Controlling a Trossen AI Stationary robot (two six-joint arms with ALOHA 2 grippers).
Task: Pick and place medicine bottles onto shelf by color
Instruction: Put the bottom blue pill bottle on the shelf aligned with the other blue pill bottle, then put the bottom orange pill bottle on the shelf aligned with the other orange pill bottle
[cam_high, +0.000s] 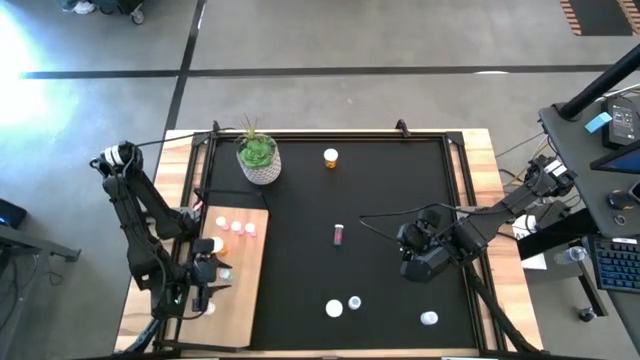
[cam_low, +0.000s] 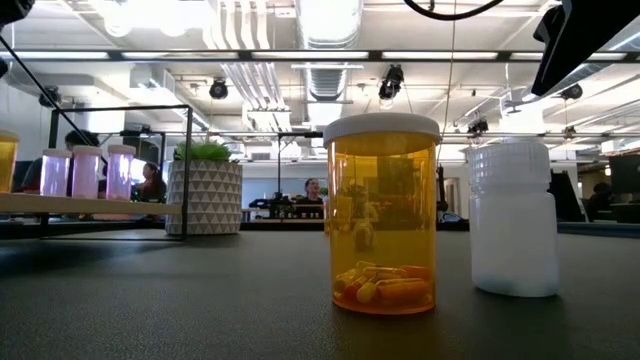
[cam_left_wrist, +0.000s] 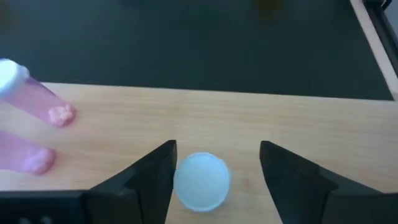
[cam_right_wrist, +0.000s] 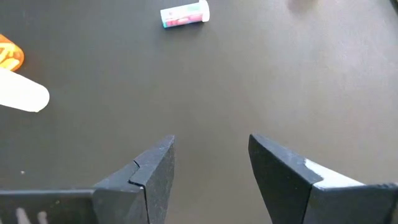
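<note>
Black mat (cam_high: 380, 200) over wood tabletop, grey concrete floor beyond. Nearest on mat: orange bottle (cam_low: 382, 215) and white bottle (cam_low: 513, 218); on light-wood shelf (cam_high: 245, 290), left gripper (cam_left_wrist: 214, 177) spread open around pale bluish bottle (cam_left_wrist: 200, 182), one finger touching, nothing clamped. Farther: three pink bottles (cam_high: 236, 226), potted plant (cam_high: 258, 157); right gripper (cam_right_wrist: 211, 165) parted, empty, over bare mat.
</note>
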